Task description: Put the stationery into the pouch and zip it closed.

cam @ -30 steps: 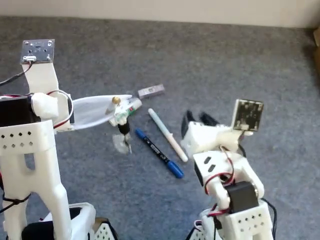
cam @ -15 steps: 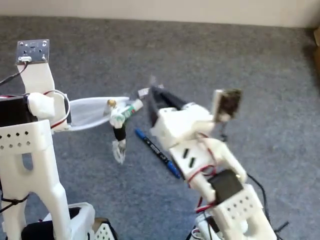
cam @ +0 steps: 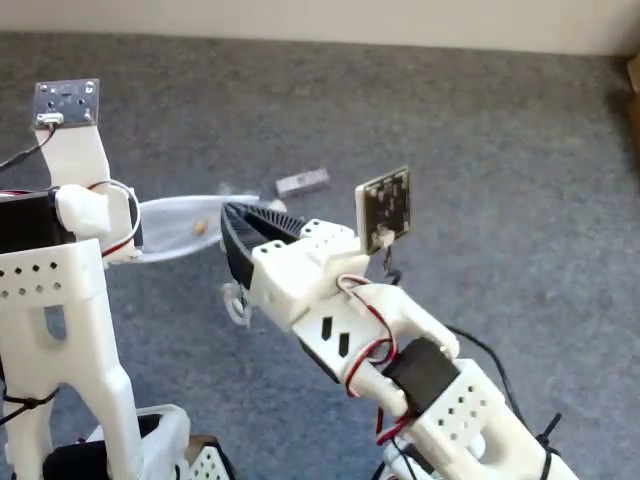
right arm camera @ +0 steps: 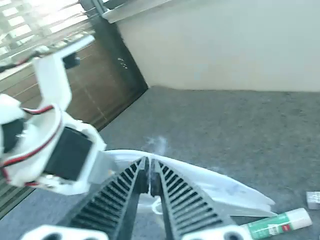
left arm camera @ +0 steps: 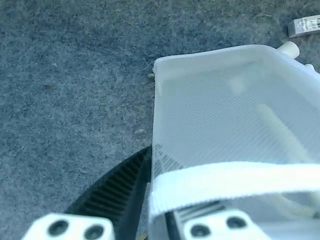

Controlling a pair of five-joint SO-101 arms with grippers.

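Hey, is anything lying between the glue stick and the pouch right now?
Nothing visible. In the right wrist view the glue stick is right at the end of the pouch, with no gap showing between them.

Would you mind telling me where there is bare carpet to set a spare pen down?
Bare carpet lies right of the right arm and along the far strip beyond the small grey block. The middle is crowded: the right gripper meets the pouch held by the left gripper there.
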